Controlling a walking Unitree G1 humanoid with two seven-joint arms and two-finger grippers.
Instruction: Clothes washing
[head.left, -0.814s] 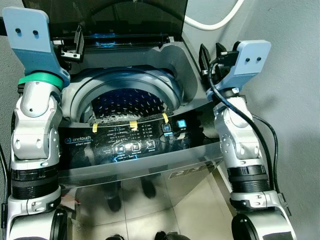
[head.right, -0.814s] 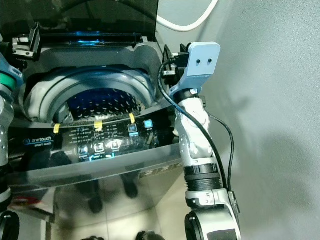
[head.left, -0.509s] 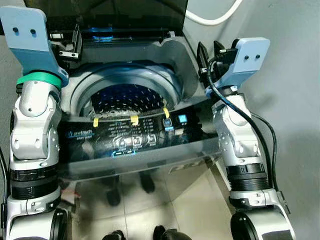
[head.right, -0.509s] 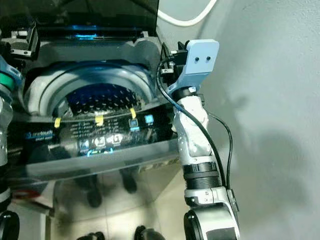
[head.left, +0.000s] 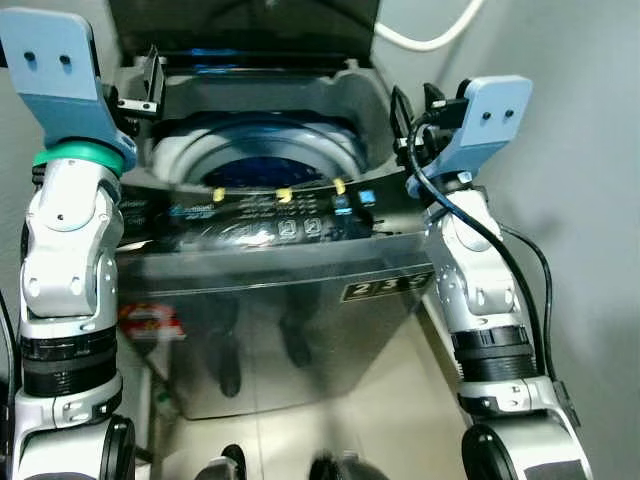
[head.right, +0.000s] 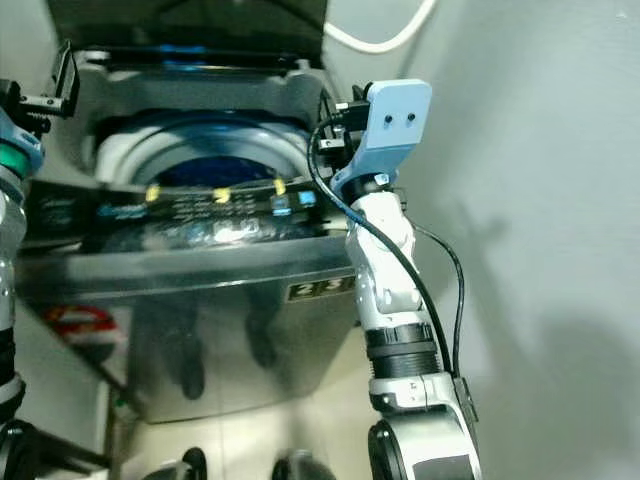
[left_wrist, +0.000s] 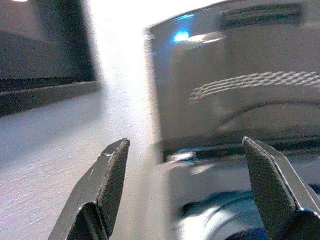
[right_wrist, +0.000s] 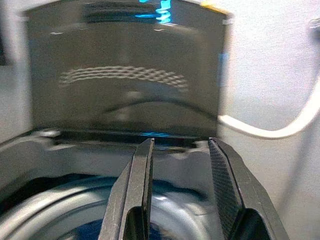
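The grey top-loading washing machine (head.left: 270, 300) stands directly in front of the robot against a pale wall, its dark tinted lid (right_wrist: 125, 75) raised upright at the back and the round steel drum (head.left: 265, 165) open to view beneath it. The glossy black control panel (head.left: 270, 215) along the front edge is lit, with small blue indicators glowing and three yellow tape tabs stuck along its upper rim. A white hose (head.left: 430, 35) curves along the wall behind the machine. The left claw (left_wrist: 185, 185) is held up near the machine's rear left corner with its two black fingers spread wide and nothing between them; the right claw (right_wrist: 175, 190) is raised at the rear right corner, pointing over the tub toward the lid, its fingers apart by a narrower gap and likewise empty. No garment can be made out in either claw, and what can be seen of the drum's perforated wall looks bare, though its bottom is hidden. Judging from this, the machine is powered and opened, but whether it has been loaded cannot be told; closing the lid and starting a cycle seem left to do.
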